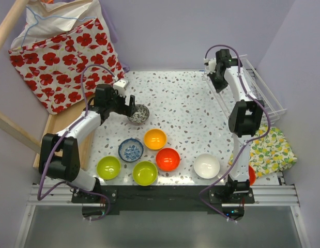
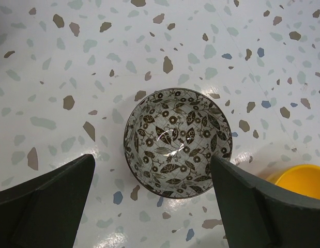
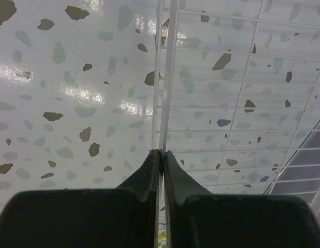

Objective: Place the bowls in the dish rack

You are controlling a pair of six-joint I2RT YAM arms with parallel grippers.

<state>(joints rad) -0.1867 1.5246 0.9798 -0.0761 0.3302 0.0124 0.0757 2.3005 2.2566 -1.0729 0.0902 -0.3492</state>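
Just by left fingers [image 2: 51,201], grey-patterned bowl [image 2: 178,142]

grey-patterned bowl [image 2: 178,143], orange-yellow bowl [image 1: 155,138], white bowl [image 1: 207,165]

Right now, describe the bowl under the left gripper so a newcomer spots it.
On the speckled table, look left-centre, beyond the cluster of coloured bowls. The grey-patterned bowl sits alone below the left gripper, the only one with a dark leaf-and-flower print.

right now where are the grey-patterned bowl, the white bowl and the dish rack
grey-patterned bowl [image 2: 176,142]: left wrist view, inner bottom
white bowl [image 1: 207,166]: top external view, inside centre
dish rack [image 3: 172,62]: right wrist view, edge wire
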